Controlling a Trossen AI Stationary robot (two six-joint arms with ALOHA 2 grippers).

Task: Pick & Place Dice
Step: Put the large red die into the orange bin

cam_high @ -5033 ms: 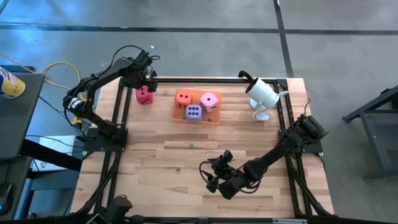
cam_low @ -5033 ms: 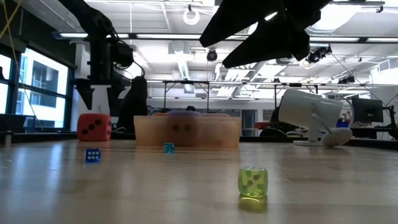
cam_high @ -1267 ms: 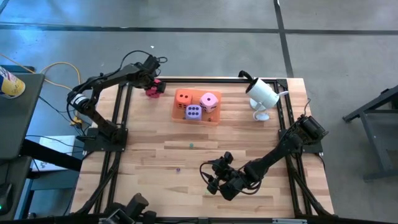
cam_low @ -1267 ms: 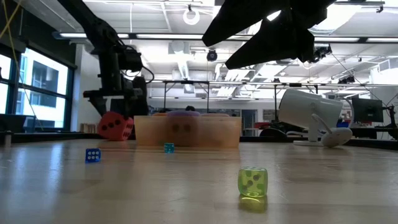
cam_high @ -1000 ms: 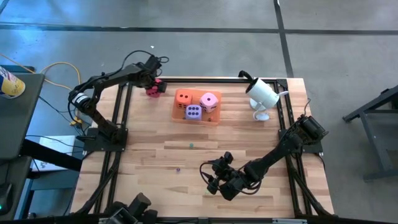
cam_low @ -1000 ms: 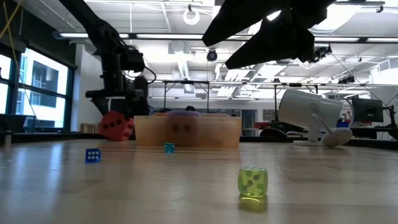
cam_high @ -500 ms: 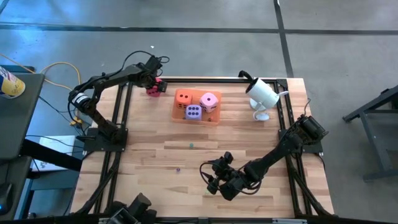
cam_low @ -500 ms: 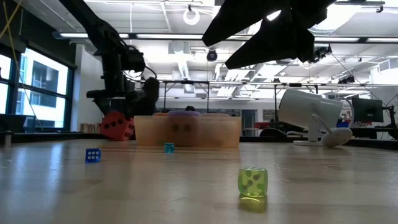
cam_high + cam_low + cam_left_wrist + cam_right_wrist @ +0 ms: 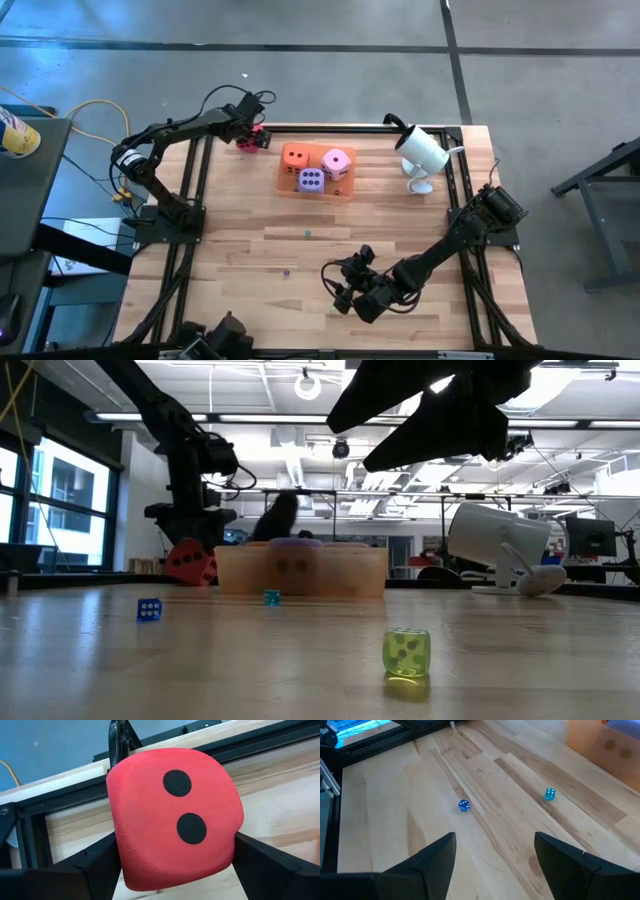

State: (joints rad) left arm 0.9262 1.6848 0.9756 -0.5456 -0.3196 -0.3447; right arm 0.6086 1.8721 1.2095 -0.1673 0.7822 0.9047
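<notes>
While the wooden surface (image 9: 250, 240) sits in a bright office-like room, left hand (image 9: 254, 135) is closing on the red die (image 9: 175, 817), still on the table beside the tray (image 9: 345, 192) near the far edge; right hand (image 9: 343, 285) hangs loose.

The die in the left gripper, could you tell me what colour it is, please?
The die is red with dark pips; two show. It shows best in the left wrist view.

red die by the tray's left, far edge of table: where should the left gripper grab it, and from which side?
Take the red die across two opposite flat side faces, near mid-height, coming from above with the two-pip face between the fingers. The left gripper already straddles it that way, one finger on each side. It looks soft, so a gentle squeeze should hold.
</notes>
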